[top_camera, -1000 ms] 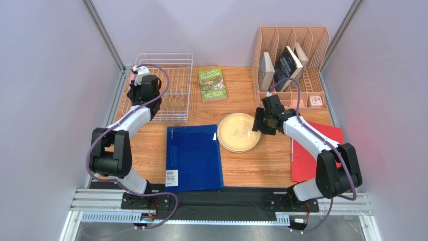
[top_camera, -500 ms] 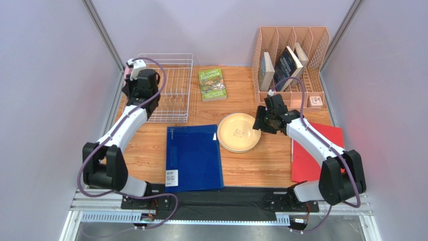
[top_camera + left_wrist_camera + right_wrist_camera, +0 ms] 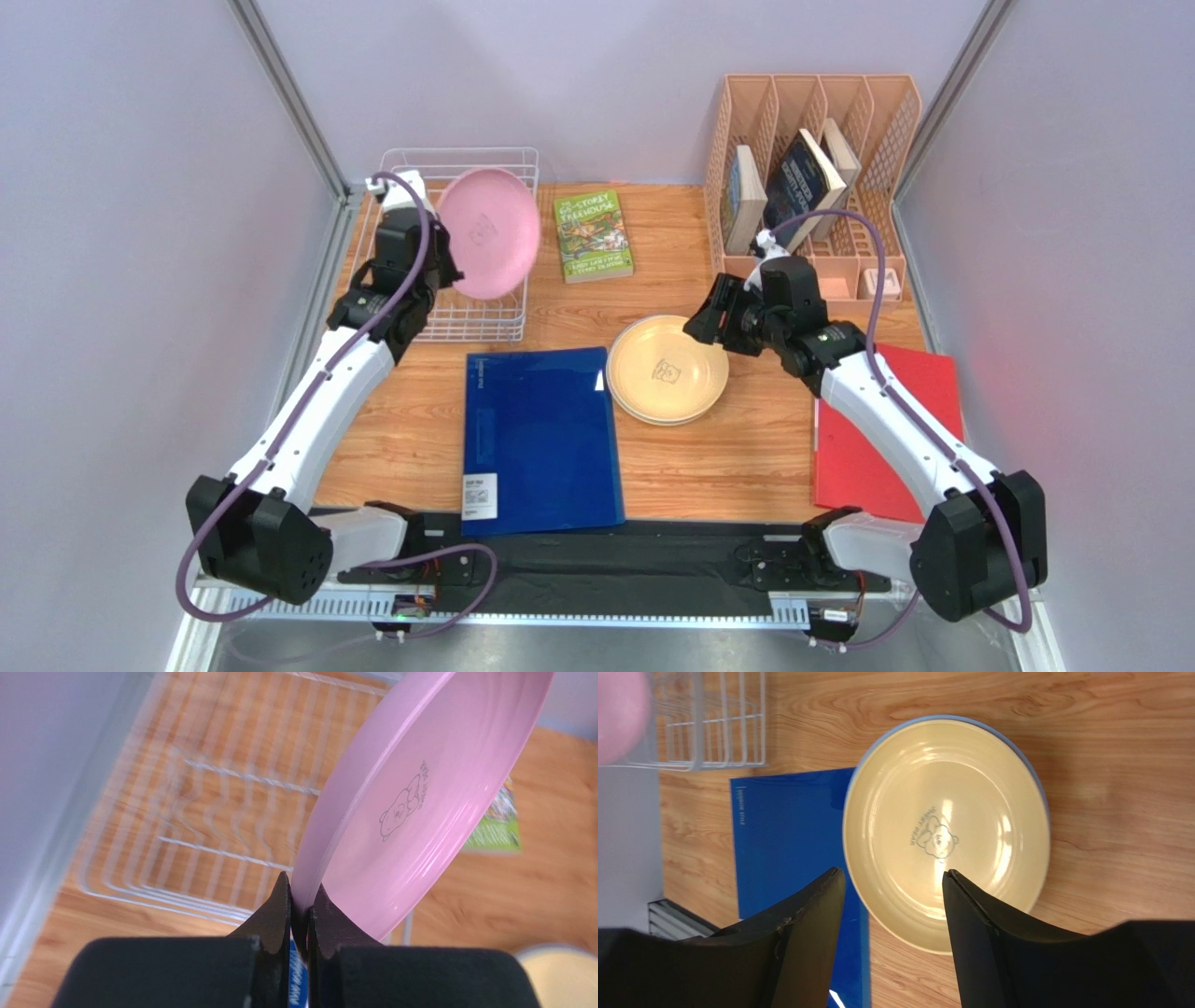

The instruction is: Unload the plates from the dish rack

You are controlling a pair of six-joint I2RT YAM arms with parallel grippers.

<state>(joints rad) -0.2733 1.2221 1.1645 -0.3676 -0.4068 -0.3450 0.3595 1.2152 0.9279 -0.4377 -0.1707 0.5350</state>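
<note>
Pink plate (image 3: 488,234): I hold it by its rim, tilted, above the dish rack (image 3: 484,322).
Left gripper (image 3: 302,910): clamped on that rim.
Right gripper (image 3: 893,876): jaws apart over the yellow plate (image 3: 945,829).

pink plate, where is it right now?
Top view, back left: the pink plate is pinched by its rim in the left gripper, over the right side of the dish rack, just left of the green book.

The round pink plate (image 3: 421,812) looks smooth and faintly glossy, the round pale yellow plate (image 3: 990,798) shinier. The worktop (image 3: 1088,742) is grained wood.
</note>
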